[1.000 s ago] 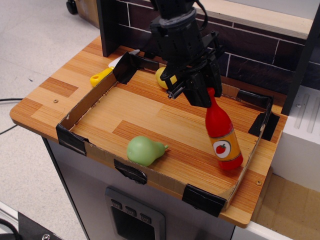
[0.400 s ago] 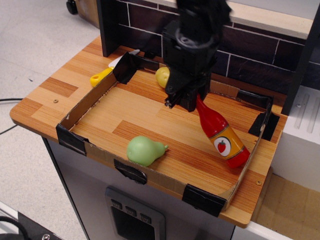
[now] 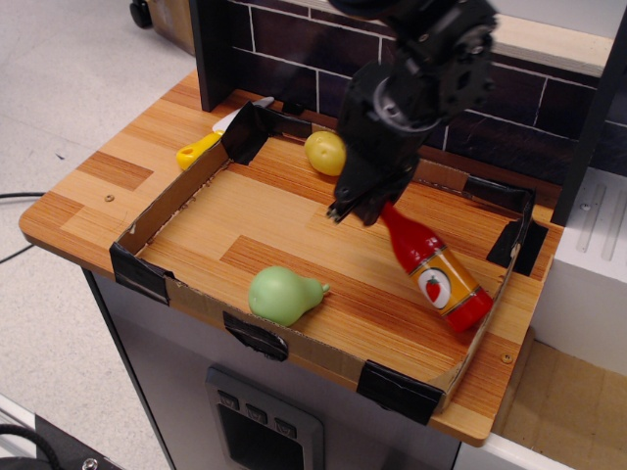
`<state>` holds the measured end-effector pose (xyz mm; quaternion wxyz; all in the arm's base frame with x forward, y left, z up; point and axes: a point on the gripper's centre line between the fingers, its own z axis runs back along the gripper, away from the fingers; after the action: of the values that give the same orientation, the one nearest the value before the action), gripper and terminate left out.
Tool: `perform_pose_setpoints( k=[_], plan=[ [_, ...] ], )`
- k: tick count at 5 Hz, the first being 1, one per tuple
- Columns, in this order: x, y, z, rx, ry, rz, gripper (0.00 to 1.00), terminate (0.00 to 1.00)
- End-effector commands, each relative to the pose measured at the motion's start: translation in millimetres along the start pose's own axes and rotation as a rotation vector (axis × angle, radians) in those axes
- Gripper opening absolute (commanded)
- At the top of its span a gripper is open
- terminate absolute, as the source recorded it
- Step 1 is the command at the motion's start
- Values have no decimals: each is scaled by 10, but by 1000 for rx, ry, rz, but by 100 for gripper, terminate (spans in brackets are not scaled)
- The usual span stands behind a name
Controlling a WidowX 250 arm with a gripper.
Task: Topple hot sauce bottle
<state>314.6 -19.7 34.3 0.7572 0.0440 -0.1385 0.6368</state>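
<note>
The hot sauce bottle (image 3: 436,269) is red with an orange-yellow label and a tomato emblem. It leans far over inside the cardboard tray (image 3: 157,211), almost flat, with its base toward the tray's right front wall and its neck pointing up-left. My black gripper (image 3: 361,209) comes down from the upper right and sits over the bottle's top. The cap is hidden between the fingers, which appear shut on it.
A green pear (image 3: 282,294) lies near the tray's front wall. A yellow lemon-like fruit (image 3: 324,152) sits at the back of the tray, just left of my arm. A yellow-handled knife (image 3: 201,149) lies outside the tray's left wall. A brick wall stands behind.
The bottle has gone from nearly upright to leaning almost flat, its top drawn left and down with my gripper. My gripper has lowered and rotated. The pear has not moved.
</note>
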Motion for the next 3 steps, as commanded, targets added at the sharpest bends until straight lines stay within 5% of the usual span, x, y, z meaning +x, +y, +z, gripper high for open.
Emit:
perform_pose_setpoints(
  k=[1,2,3],
  plan=[
    [283,-89,-36,-21,174,48,0,0],
    [295,-75,-46,-30,179,52,0,0],
    [290,-77,-90,-8,143,33,100,0]
  ],
)
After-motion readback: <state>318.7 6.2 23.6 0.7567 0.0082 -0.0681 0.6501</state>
